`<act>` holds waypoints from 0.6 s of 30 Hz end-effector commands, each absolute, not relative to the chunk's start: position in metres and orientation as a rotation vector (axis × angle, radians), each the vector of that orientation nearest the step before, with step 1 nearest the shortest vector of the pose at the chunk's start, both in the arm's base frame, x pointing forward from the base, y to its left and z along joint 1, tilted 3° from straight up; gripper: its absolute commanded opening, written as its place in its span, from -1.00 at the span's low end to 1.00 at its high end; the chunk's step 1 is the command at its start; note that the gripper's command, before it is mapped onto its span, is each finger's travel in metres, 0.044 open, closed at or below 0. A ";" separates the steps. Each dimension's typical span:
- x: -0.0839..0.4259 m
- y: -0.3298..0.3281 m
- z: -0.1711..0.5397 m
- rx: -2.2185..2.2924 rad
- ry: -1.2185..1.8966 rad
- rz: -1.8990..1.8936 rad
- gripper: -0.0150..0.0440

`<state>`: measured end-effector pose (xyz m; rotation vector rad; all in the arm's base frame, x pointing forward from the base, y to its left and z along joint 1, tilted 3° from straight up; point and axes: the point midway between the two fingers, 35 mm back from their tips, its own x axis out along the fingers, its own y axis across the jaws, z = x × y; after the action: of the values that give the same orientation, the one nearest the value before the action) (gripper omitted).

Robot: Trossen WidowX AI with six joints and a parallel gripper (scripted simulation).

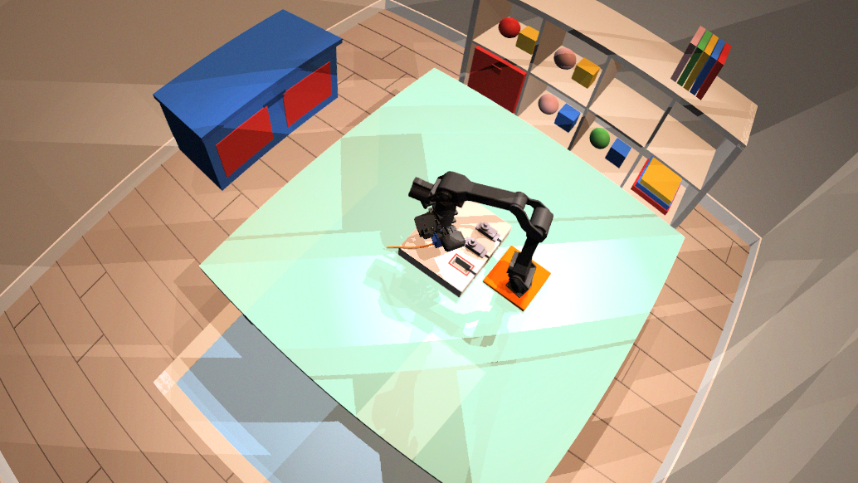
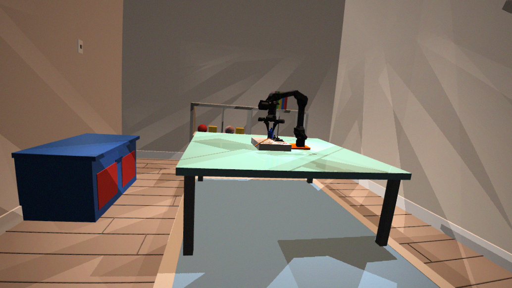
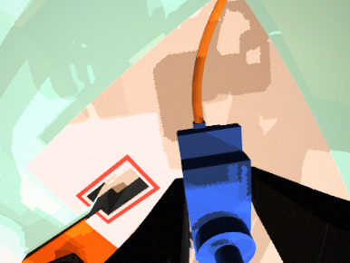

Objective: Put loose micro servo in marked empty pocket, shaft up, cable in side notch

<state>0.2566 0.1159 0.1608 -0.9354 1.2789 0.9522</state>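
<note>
Pickup looks done: the black parallel-jaw gripper (image 3: pixel 219 222) is pinching the small blue box-shaped micro servo (image 3: pixel 216 189) and carrying it above the pale flat deck (image 1: pixel 435 272), but seating and release are left, I'd say. In the wrist view the red-outlined empty pocket (image 3: pixel 117 189) sits at about 9 o'clock from the servo. Servo's long axis runs roughly 12 to 6, round output shaft at 6 toward the camera, thin orange cable (image 3: pixel 208 47) trailing to 12.

One blue micro servo (image 3: pixel 216 192) with one orange cable (image 3: pixel 208 47); two grey servos (image 1: pixel 480 237) seated on the one deck (image 1: pixel 433 268); one red-framed pocket (image 1: pixel 463 264) at its five o'clock.
</note>
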 end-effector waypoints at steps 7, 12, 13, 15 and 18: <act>0.257 0.116 0.161 -1.182 1.145 1.175 -0.49; 0.257 0.116 0.161 -1.312 1.060 1.294 -0.49; 0.257 0.116 0.161 -1.338 1.042 1.318 -0.49; 0.257 0.116 0.161 -1.389 1.005 1.364 -0.49; 0.257 0.116 0.161 -1.465 0.945 1.434 -0.49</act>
<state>0.2566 0.1159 0.1608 -1.4060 0.9894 1.3851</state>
